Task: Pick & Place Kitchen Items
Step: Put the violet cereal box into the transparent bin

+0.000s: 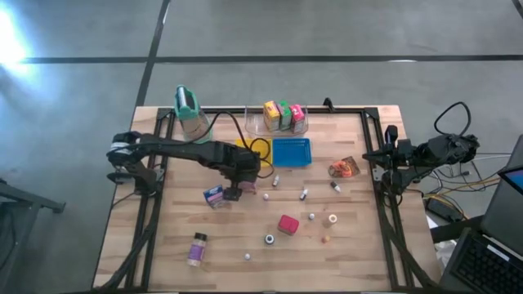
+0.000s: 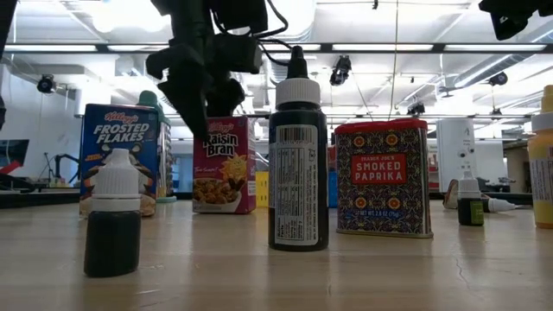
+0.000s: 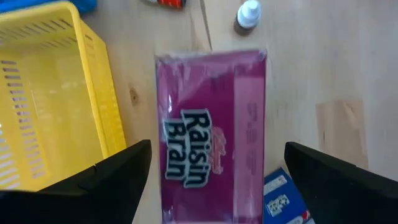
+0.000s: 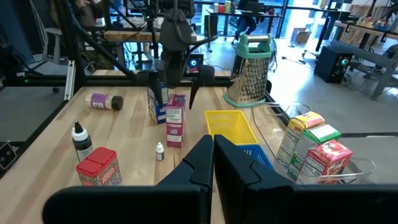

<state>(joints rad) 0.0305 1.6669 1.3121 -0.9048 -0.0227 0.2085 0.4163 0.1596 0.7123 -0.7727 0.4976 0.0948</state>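
My left gripper [image 3: 217,148] hangs open, pointing down over the pink Raisin Bran carton [image 3: 211,137], which stands upright on its base near the table's middle [image 1: 248,188]. One finger stands on each side of its top, with gaps showing. The blue Frosted Flakes carton [image 1: 214,196] stands just to its left. A red paprika tin [image 1: 288,224], an orange pouch [image 1: 344,168], a purple jar [image 1: 197,249] lying on its side and small bottles [image 1: 304,194] are spread over the table. My right gripper [image 4: 213,155] is shut and waits by the table's right edge [image 1: 391,159].
A yellow tray [image 1: 253,151] and a blue tray [image 1: 292,152] sit just beyond the left gripper. A clear bin [image 1: 255,124] at the far edge holds three cartons. The metal box grater with a teal handle [image 1: 189,114] stands at the far left. A dark bottle [image 2: 298,155] stands near the table's near edge.
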